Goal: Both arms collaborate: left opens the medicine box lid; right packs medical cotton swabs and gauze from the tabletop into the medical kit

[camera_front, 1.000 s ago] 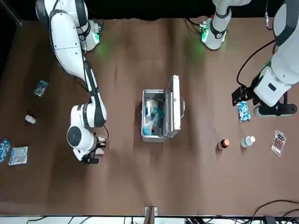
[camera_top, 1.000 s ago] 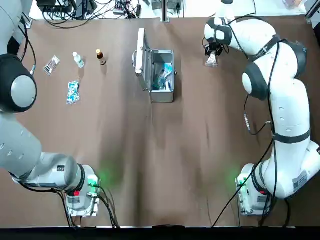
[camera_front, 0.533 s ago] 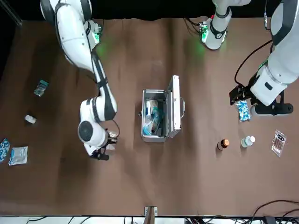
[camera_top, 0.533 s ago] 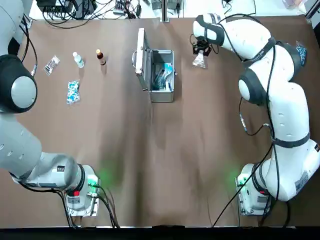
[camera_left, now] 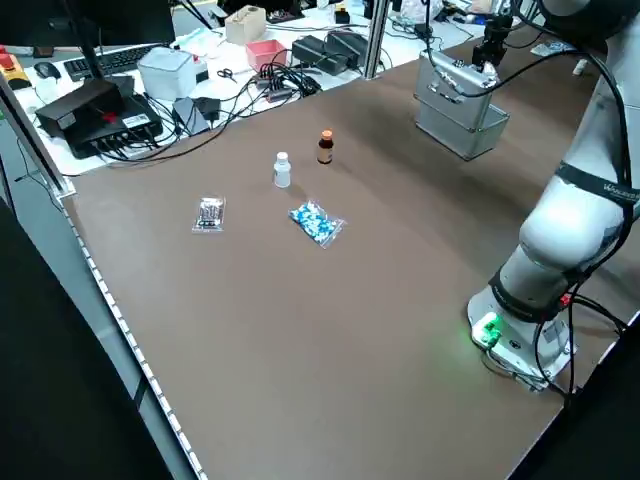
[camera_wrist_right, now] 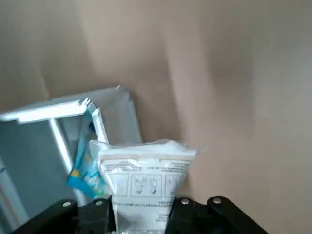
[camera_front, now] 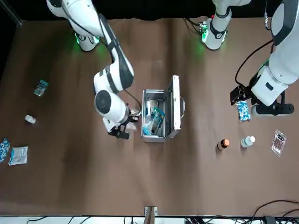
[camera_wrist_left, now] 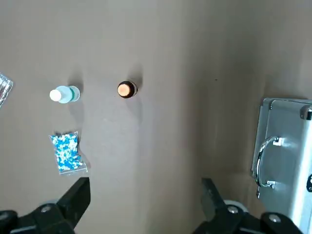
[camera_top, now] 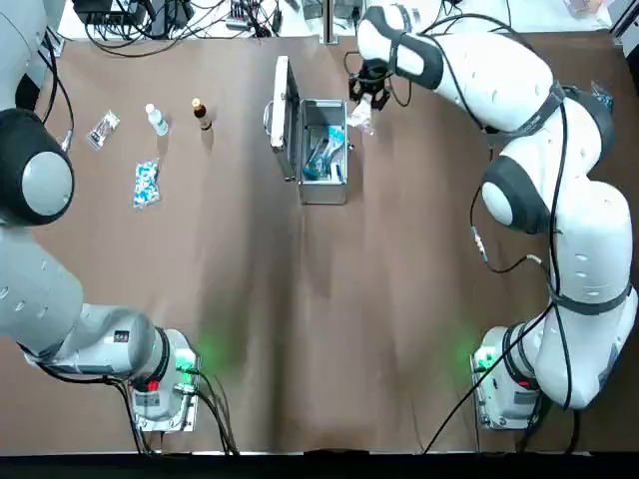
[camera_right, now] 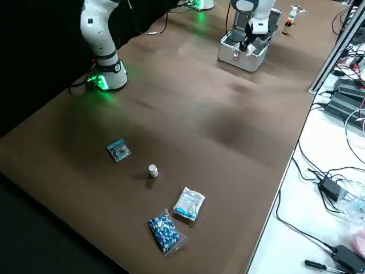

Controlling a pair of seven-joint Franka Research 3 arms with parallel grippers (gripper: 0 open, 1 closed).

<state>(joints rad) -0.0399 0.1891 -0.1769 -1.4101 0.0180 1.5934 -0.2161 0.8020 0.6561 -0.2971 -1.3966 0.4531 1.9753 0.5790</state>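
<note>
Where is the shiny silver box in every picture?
Top: medical kit, upper middle.
Front: centre.
Left side: upper right.
Right side: top.
Left wrist: right edge.
Right wrist: left.
Shared landmark: its upright lid.

Gauze (camera_wrist_right: 144,178) in my right gripper (camera_wrist_right: 141,207): white packet, grey printed panels. Medical kit (camera_top: 321,150): silver shell, grey inside. Cotton swabs (camera_top: 326,150): bright blue packet with white print. Table (camera_top: 319,299): plain brown. My arms (camera_top: 559,200): glossy white, grey joints.
</note>
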